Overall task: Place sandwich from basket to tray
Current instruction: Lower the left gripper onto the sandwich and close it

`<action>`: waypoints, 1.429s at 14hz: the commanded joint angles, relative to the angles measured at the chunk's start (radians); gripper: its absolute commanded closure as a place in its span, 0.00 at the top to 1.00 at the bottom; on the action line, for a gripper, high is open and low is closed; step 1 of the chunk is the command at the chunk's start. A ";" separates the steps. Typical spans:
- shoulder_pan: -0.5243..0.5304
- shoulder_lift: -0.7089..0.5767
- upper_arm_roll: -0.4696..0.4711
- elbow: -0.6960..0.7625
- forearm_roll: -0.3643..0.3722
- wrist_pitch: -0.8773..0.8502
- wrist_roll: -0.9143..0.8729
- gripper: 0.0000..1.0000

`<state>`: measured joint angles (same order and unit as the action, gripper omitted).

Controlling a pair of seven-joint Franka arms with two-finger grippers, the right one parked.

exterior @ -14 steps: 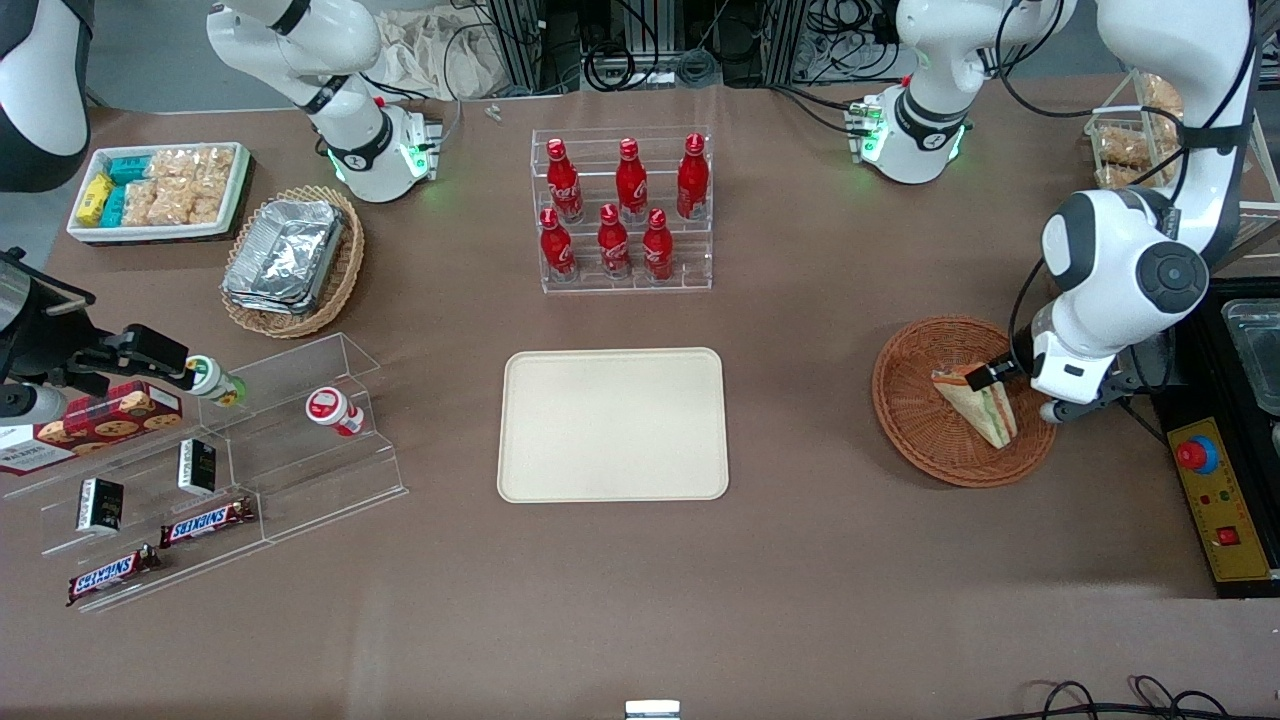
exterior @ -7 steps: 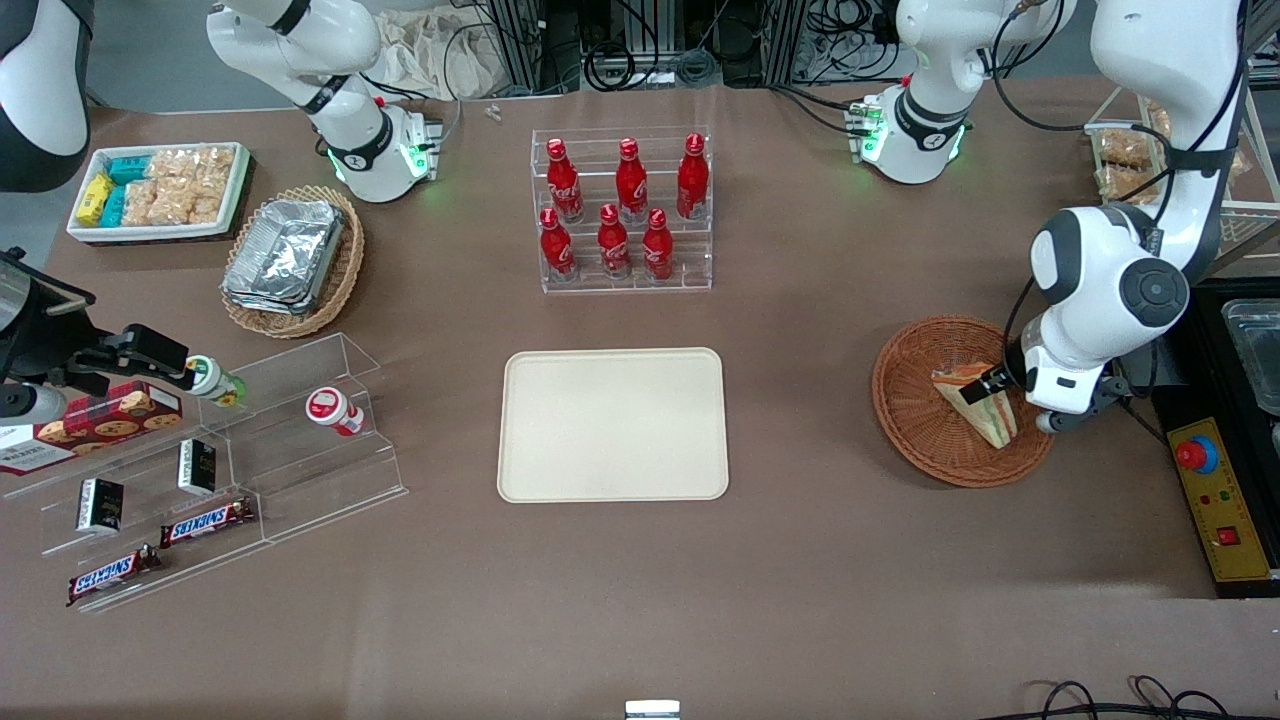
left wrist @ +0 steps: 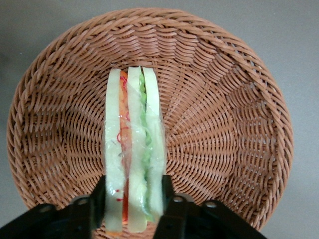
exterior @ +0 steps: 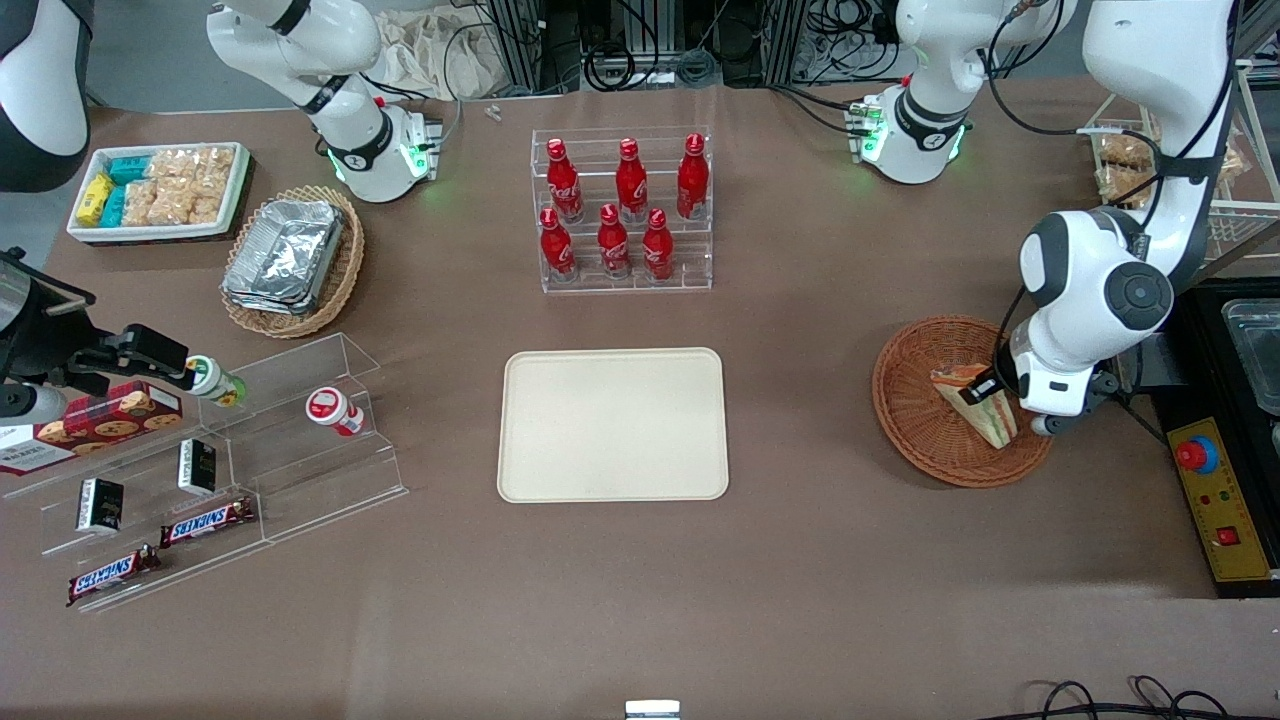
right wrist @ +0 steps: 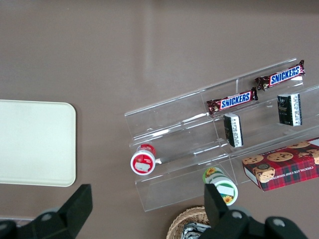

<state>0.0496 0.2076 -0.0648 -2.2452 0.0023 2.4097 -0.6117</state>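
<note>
Gripper: the black two-finger gripper [left wrist: 133, 209] of the white working arm is seen lowered into the round reddish-brown woven wicker basket [exterior: 915, 425], its fingers [left wrist: 167, 199] clamped on either face of the sandwich.
Arm pose: the wrist is bent downward over the basket's edge toward the working arm's end of the table, with the white elbow joint [exterior: 1100, 280] raised above it.
Sandwich: the small triangular wedge of pale bread with red, orange and green filling in clear wrap [exterior: 975, 405] is held on edge, its cut face shown to the wrist camera [left wrist: 133, 169]; whether it touches the basket floor cannot be told.
Tray: the flat rectangular cream-beige plastic tray with rounded corners [exterior: 613, 424] is set at the middle of the table, well apart from the basket.
Surface: a brown matte tabletop [exterior: 800, 600] is spread under everything.
Bottle rack: six red bottles in a clear acrylic stand [exterior: 622, 212] are ranged farther from the front camera than the tray.
Parked arm's end: a lighter tan wicker basket of foil containers [exterior: 290, 260], a white bin of snack packets [exterior: 158, 190] and a clear stepped display with chocolate bars [exterior: 205, 520] are laid out there.
Room: black cables [exterior: 640, 40] and metal framing are seen at the table's edge.
</note>
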 commanded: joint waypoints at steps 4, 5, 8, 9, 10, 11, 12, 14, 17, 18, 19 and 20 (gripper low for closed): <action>-0.013 -0.059 0.007 0.132 -0.010 -0.230 -0.069 0.00; -0.011 -0.063 0.007 0.194 -0.010 -0.318 -0.068 0.00; -0.013 -0.063 0.004 0.375 -0.011 -0.528 -0.065 0.00; -0.013 -0.063 -0.004 0.427 -0.024 -0.585 -0.059 0.00; -0.013 -0.062 -0.007 0.473 -0.036 -0.639 -0.051 0.00; -0.013 -0.060 -0.010 0.508 -0.038 -0.673 -0.042 0.00; -0.014 -0.059 -0.018 0.531 -0.041 -0.688 -0.024 0.00; -0.014 -0.065 -0.033 0.548 -0.057 -0.695 0.015 0.00; -0.043 -0.041 -0.088 0.582 -0.036 -0.705 0.090 0.00; -0.063 -0.027 -0.113 0.599 0.016 -0.707 0.081 0.00; -0.083 -0.019 -0.122 0.605 0.030 -0.707 0.082 0.00; -0.100 -0.017 -0.128 0.614 0.030 -0.708 0.090 0.00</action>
<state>-0.0085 0.1584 -0.1824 -1.6901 0.0015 1.7339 -0.5324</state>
